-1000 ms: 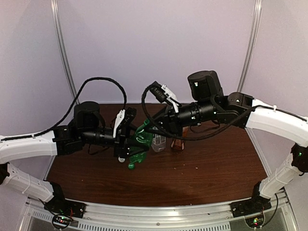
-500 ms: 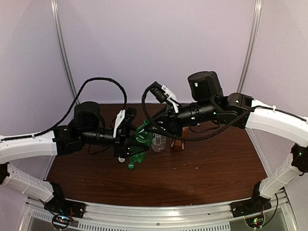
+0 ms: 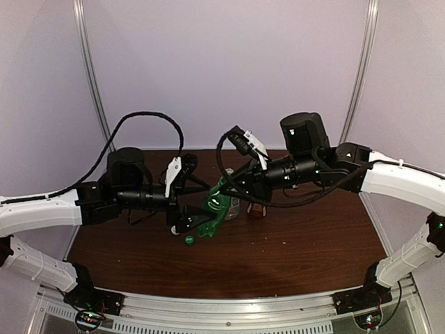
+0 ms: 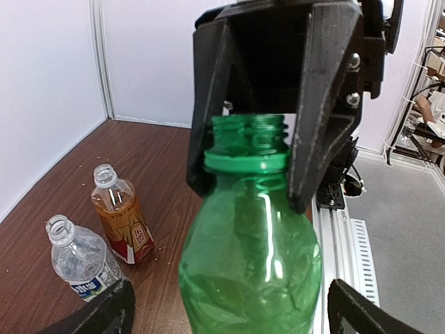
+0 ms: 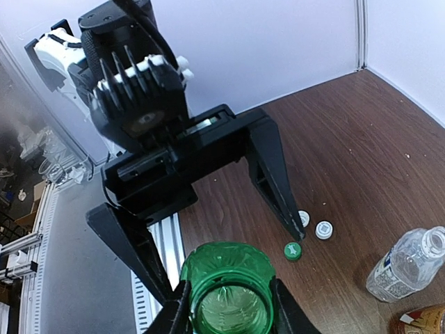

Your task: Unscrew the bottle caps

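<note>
At the left of the table point(image 3: 299, 254), the left gripper point(image 4: 233, 314) has its jaws spread wide to either side of the green bottle point(image 4: 250, 264). Its own wrist view shows a gap on both sides, so it gives no support that I can see. Near it on the wood lie the green cap point(image 5: 293, 250) and two white caps point(image 5: 324, 229), all loose and off their bottles. Moving right, the green bottle is tilted between the two arms with its threaded mouth bare. The right gripper point(image 5: 227, 309) is clamped on the neck, a finger pressed to each side by the collar ring. Further right, the clear bottle point(image 4: 78, 263) and the amber bottle point(image 4: 124, 224) appear to stand upright, close together and both open-mouthed.

The unscrewing looks finished, so the risk lies in setting the green bottle down. It seems held by the neck alone — a smooth, round, narrow hold — and may swing or slip if the arm moves briskly. Released while tilted, it would likely topple and roll. The two open bottles are near enough to be struck, and the amber one holds liquid that would spill. The spread left fingers could also catch the bottle or sweep the caps when that arm withdraws.
</note>
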